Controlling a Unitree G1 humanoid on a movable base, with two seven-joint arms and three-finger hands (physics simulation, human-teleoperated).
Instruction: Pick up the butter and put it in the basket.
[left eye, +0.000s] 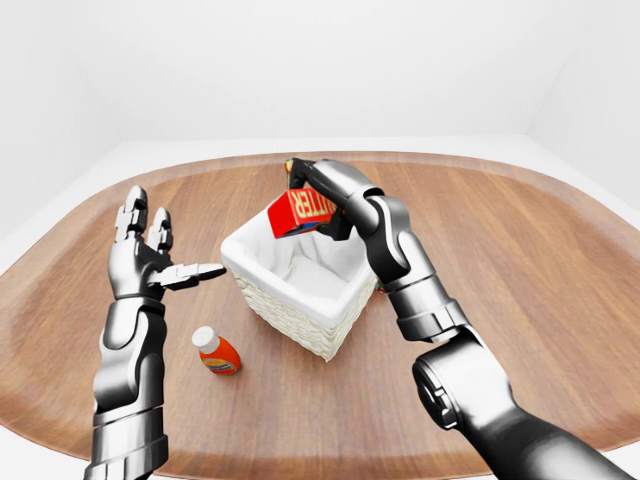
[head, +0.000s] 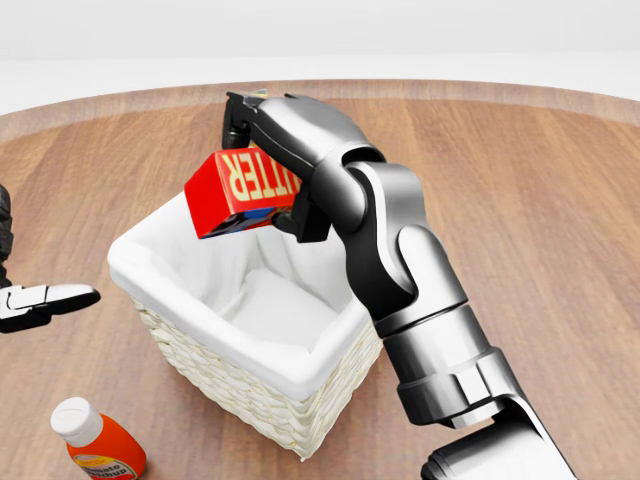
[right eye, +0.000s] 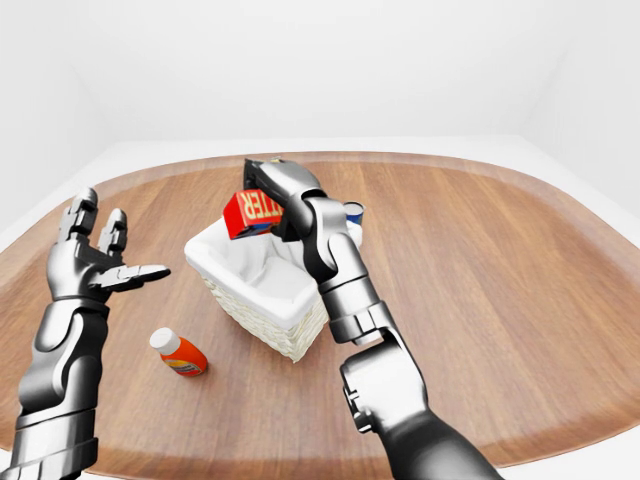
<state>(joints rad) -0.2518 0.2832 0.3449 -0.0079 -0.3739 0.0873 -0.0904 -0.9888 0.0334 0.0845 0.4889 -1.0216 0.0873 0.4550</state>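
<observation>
Wooden table (head: 560, 180): one butter (head: 238, 192), one basket (head: 250, 390).

Basket mouth open, nothing blocking.
I see the basket (head: 250, 375) unobstructed inside; the ketchup bottle (head: 97, 447) lies well clear at lower left of the head view.

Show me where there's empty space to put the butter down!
Inside the basket, the white lining is bare right under the butter held by the right hand. The wood well to the right of the basket is bare too. It is busier near the ketchup bottle and left hand.
</observation>
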